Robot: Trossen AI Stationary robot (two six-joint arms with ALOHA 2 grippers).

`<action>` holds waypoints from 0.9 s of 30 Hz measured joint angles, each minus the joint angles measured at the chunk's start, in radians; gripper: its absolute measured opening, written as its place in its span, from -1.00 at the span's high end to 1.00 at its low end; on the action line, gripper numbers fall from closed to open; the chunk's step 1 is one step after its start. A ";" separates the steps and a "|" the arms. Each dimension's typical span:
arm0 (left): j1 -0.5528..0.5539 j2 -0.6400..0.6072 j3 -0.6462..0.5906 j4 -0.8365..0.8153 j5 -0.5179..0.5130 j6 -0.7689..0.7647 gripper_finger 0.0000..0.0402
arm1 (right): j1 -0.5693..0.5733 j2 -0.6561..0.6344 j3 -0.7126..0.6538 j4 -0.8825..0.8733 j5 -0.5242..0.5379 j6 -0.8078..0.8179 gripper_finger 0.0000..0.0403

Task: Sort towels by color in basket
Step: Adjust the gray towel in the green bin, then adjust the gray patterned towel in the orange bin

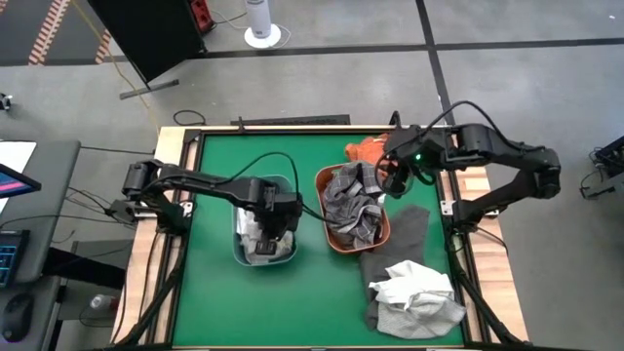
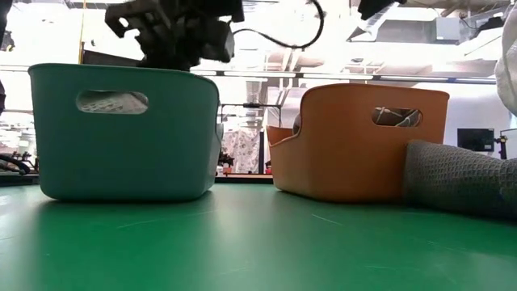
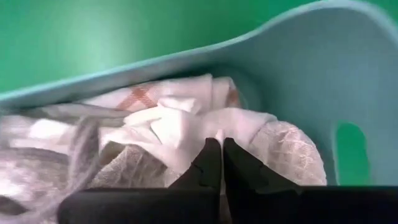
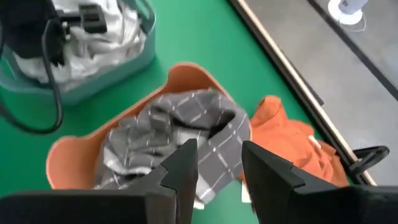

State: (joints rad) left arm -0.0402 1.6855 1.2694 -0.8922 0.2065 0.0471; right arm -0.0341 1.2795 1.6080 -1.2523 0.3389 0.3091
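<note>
- High view: the left end effector (image 1: pixel 265 226) hangs inside the teal basket (image 1: pixel 240 255), which stands left of the bench's middle on the green bench (image 1: pixel 214 302) and holds crumpled white towels (image 1: pixel 255 244). Just beside it to the right, the orange basket (image 1: pixel 322 232) is filled with a grey patterned towel (image 1: pixel 353 203). The right end effector (image 1: pixel 390 179) hovers over that basket's far right rim. A rust-orange towel (image 1: pixel 366 148) lies bunched near the bench's far edge. A dark grey towel (image 1: pixel 400 234) stretches flat toward the near right corner, with a rumpled white towel (image 1: pixel 414 288) on top.
- Low view: both baskets stand upright and slightly apart; the dark grey towel's waffle weave shows at the right.
- Left wrist view: the left fingers are pressed together, tips against the white cloth; whether they pinch it, I cannot tell.
- Right wrist view: the right fingers are spread, nothing between them, above the grey towel's pale check lines.
</note>
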 joint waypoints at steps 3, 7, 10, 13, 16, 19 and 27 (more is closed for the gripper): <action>-0.001 0.002 -0.070 0.087 -0.001 -0.049 0.99 | 0.024 0.001 -0.032 -0.008 0.000 0.028 0.23; 0.001 0.001 -0.113 0.145 -0.040 -0.108 0.94 | 0.052 0.001 -0.059 0.011 0.000 0.059 0.23; 0.001 0.000 -0.112 0.143 -0.085 -0.113 0.83 | 0.062 0.002 -0.060 0.012 0.001 0.060 0.23; 0.001 0.002 -0.067 0.072 -0.091 -0.134 0.64 | 0.061 0.001 -0.060 0.010 0.001 0.060 0.23; 0.001 0.002 0.016 -0.023 -0.095 -0.149 0.41 | 0.061 -0.004 -0.060 -0.004 0.000 0.060 0.23; -0.001 0.002 0.087 -0.114 -0.095 -0.150 0.17 | 0.060 -0.007 -0.059 -0.005 -0.013 0.049 0.23; -0.005 -0.019 0.244 -0.203 -0.106 -0.157 -0.13 | -0.017 -0.002 -0.062 -0.024 -0.076 0.020 0.23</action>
State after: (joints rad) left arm -0.0456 1.6661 1.5133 -1.0947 0.1007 -0.1098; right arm -0.0514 1.2778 1.5457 -1.2765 0.2626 0.3289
